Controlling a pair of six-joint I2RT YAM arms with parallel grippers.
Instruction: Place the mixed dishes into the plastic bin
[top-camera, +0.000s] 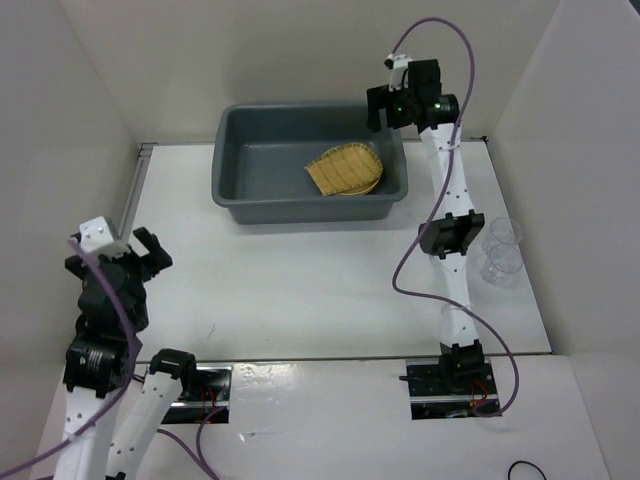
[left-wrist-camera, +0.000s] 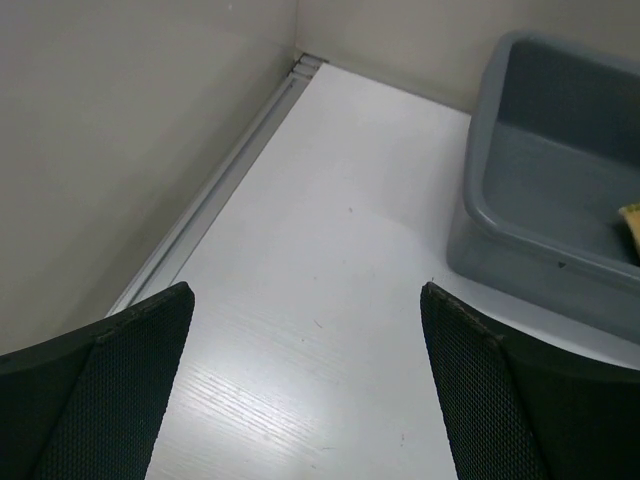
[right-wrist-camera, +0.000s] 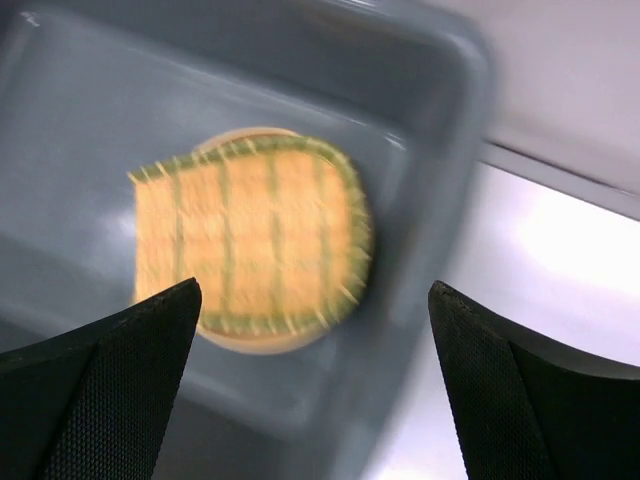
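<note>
The dark grey plastic bin (top-camera: 240, 160) stands at the back of the table. Inside, at its right end, the woven bamboo tray (top-camera: 343, 168) lies on a yellow-tan plate (top-camera: 372, 184). My right gripper (top-camera: 381, 108) is open and empty, raised over the bin's right end. In the right wrist view the tray (right-wrist-camera: 250, 240) covers the plate (right-wrist-camera: 262, 343), between my open fingers (right-wrist-camera: 120, 380). Two clear plastic cups (top-camera: 502, 237) (top-camera: 498, 265) stand on the table at the right. My left gripper (top-camera: 150, 250) is open and empty at the near left; its view shows the bin's left end (left-wrist-camera: 530, 220).
White walls enclose the table on the left, back and right. A metal rail (top-camera: 135, 195) runs along the left wall. The right arm's elbow (top-camera: 452, 235) hangs just left of the cups. Cables trail from both arms.
</note>
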